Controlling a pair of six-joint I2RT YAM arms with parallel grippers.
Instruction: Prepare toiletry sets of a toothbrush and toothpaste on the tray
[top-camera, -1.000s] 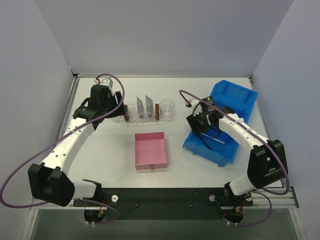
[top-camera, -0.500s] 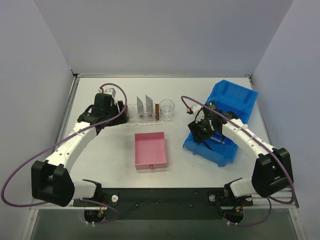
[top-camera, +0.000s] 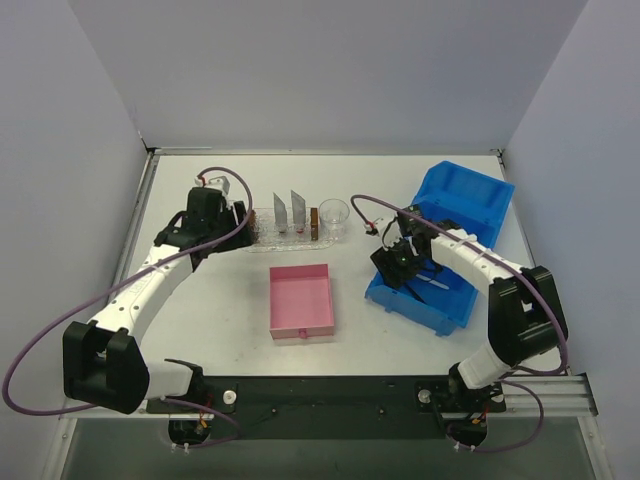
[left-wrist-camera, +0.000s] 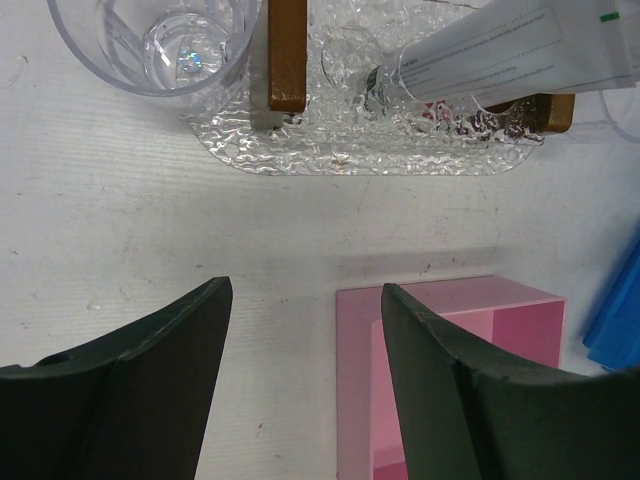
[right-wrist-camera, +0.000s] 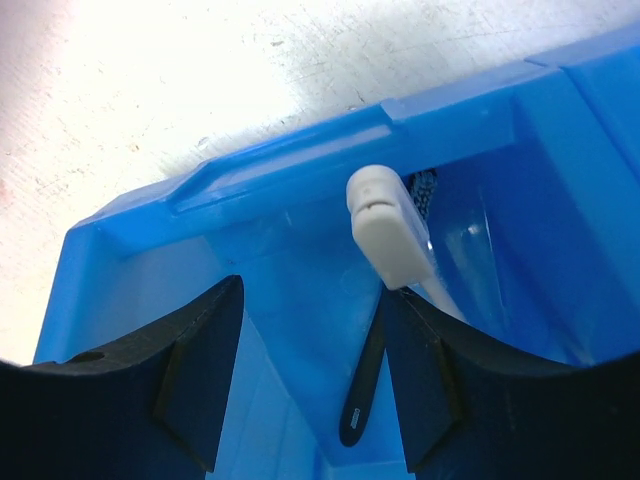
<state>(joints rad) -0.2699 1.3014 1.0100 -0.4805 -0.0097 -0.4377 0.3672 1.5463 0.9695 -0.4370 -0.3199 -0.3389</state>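
**Two grippers open, both empty**

The left gripper (left-wrist-camera: 305, 380) is seen with its dark jaws apart and nothing between them. Ahead of its fingers lies the tray (left-wrist-camera: 300, 150), clear bumpy plastic with brown upright blocks. A flat silver-grey toothpaste (left-wrist-camera: 500, 55) tube stands on it, cap end down. A clear round cup (left-wrist-camera: 150, 40) is seen at the tray's end. The matte pink box (left-wrist-camera: 450, 330) lies just under the right-hand finger.

The right gripper (right-wrist-camera: 312, 330) is parted and empty inside the glossy blue bin (right-wrist-camera: 280, 180). A white toothbrush (right-wrist-camera: 385, 225), blocky and round-ended, lies just beyond its fingers.
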